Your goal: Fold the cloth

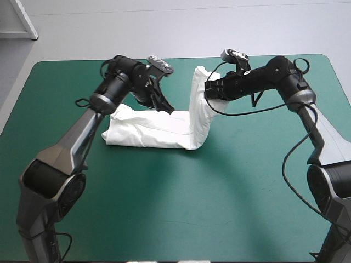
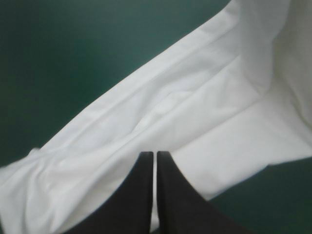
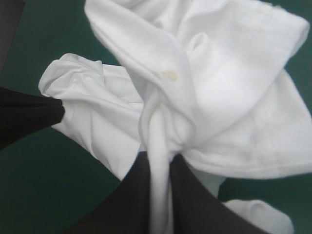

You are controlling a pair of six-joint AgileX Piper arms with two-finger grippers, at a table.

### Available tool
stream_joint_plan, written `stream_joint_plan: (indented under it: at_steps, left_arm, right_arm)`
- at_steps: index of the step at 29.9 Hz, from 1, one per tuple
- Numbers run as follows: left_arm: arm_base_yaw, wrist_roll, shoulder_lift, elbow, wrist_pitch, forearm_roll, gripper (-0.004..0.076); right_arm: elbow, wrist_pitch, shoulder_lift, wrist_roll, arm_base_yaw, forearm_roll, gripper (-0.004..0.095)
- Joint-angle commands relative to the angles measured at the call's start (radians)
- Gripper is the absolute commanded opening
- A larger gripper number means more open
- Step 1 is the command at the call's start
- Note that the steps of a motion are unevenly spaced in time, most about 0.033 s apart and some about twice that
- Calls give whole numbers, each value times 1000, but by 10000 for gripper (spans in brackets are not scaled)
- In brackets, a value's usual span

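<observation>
The white T-shirt [image 1: 148, 129] lies as a long folded band across the middle of the teal-green table. Its right end is lifted into an upright column. My right gripper [image 1: 208, 90] holds the top of that column, shut on the T-shirt. In the right wrist view a rope of white cloth [image 3: 234, 73] runs between the right gripper's [image 3: 159, 163] black fingers. My left gripper [image 1: 168, 111] hangs above the far edge of the flat band, all but shut, with no cloth at its tip [image 3: 59, 112]. In the left wrist view the left gripper [image 2: 155, 155] hangs over the flat shirt [image 2: 195, 112], a white sliver of it showing through between its fingers.
The teal-green cover [image 1: 164, 208] stretches bare in front of the shirt toward the near edge, and also to both sides. The far table edge lies a short way beyond both grippers.
</observation>
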Motion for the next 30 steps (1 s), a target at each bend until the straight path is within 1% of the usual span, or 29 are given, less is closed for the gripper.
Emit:
stream_joint_plan:
  at_steps: [1,6,10,13,17,18,20,24,25,27,30]
  left_arm:
    - [68,-6,-159,93,52,11,20]
    - [194,-35,-313,303,52,38,20]
    - [294,-44,-450,453,28,38,20]
    - [340,-49,-532,514,23,38,20]
    - [363,-49,-607,533,38,43,20]
    - [363,-49,-619,533,40,43,20]
    - [363,-49,-638,533,40,34,20]
    - [363,-49,-643,533,43,32,20]
    - [363,-49,-643,535,43,32,20]
    - [363,-49,-643,538,36,34,20]
    - [363,-49,-643,540,37,34,20]
  right_arm:
    - [-142,10,0,5,50,53,-13]
    - [-349,20,105,61,155,35,-13]
    - [-501,28,217,103,244,24,-13]
    - [-599,42,317,125,304,24,-13]
    - [-699,45,423,127,364,39,-4]
    - [-722,45,447,127,375,47,20]
    - [-760,45,484,124,388,74,113]
    - [-800,52,517,87,407,128,456]
    - [-805,54,517,71,412,141,526]
    - [-820,72,515,67,414,165,599]
    - [-868,122,515,73,414,165,604]
